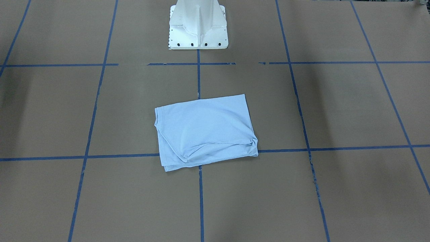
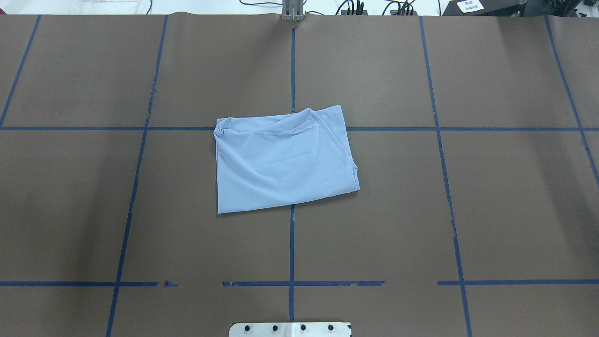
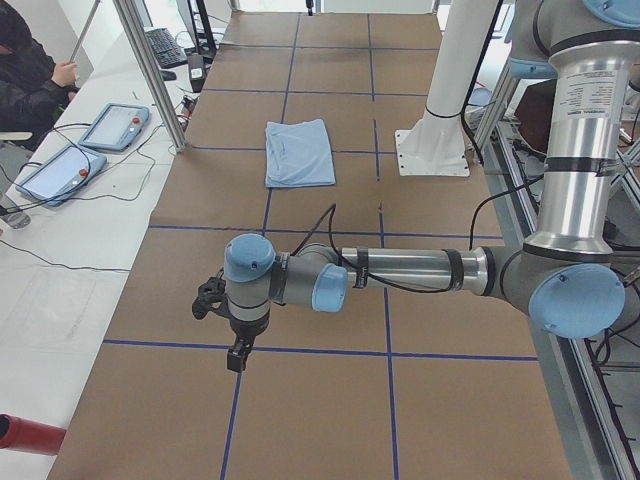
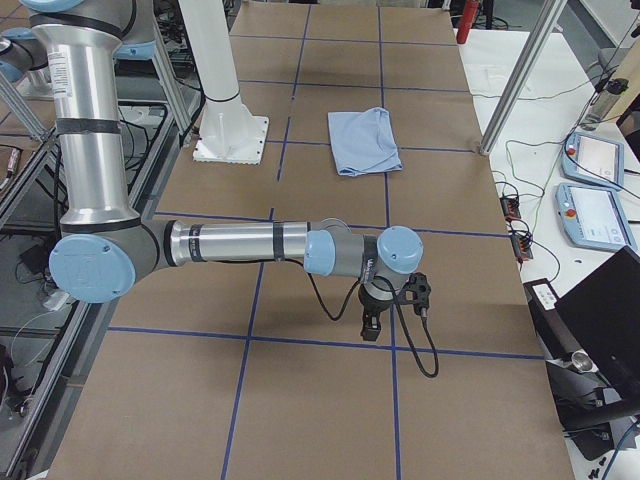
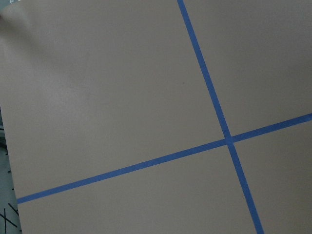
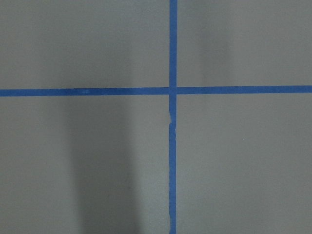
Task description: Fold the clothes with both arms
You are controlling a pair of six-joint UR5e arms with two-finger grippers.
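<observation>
The light blue T-shirt [image 2: 283, 159] lies in the middle of the overhead view as a rough rectangle, across the crossing of the blue tape lines [image 2: 292, 252], and nothing touches it. I judge the folding nearly done. If one more fold is wanted, both arms should take the two corners of one short side, lift them at equal height and lay them on the opposite edge. First the bunched corner at the upper left of the cloth should be smoothed. The sleeve hem at its right edge sticks out a little, so the edges do not meet exactly. The left claw [image 3: 237, 360] and the right claw [image 4: 370, 336] hang over bare brown desk [image 2: 421, 210], well apart from the shirt. They show only in the side views, so I cannot tell whether they are wide or narrow. There is free desk on all sides of the shirt; the white pedestal base [image 1: 198, 27] stands at the upper middle of the front view.
</observation>
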